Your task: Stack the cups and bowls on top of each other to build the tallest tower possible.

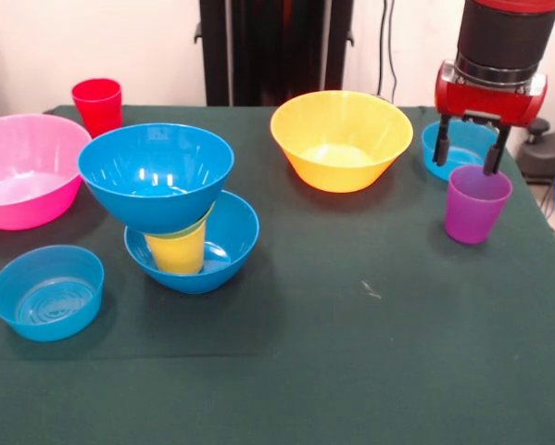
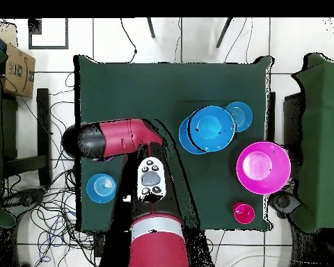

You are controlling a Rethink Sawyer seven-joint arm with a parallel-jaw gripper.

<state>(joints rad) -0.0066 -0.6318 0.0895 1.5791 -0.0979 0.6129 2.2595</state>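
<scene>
The tower stands left of centre in the front view: a deep blue bowl [image 1: 223, 248] as base, a yellow cup [image 1: 177, 252] in it, and a second deep blue bowl [image 1: 157, 174] on top, tilted a little. From overhead the tower [image 2: 208, 129] shows as blue rings. The purple cup [image 1: 476, 204] stands upright on the table at the right. My gripper [image 1: 464, 167] is open just above and behind its rim, holding nothing. In the overhead view the arm's head [image 2: 83, 141] hides the purple cup.
A pink bowl [image 1: 27, 171] [image 2: 263, 167] and a red cup [image 1: 97, 105] [image 2: 243, 212] stand at the left. The yellow-orange bowl [image 1: 342, 139] is at the centre back. One small light-blue bowl [image 1: 47, 292] [image 2: 239, 115] is front left, another [image 1: 464, 139] [image 2: 101, 188] behind the gripper.
</scene>
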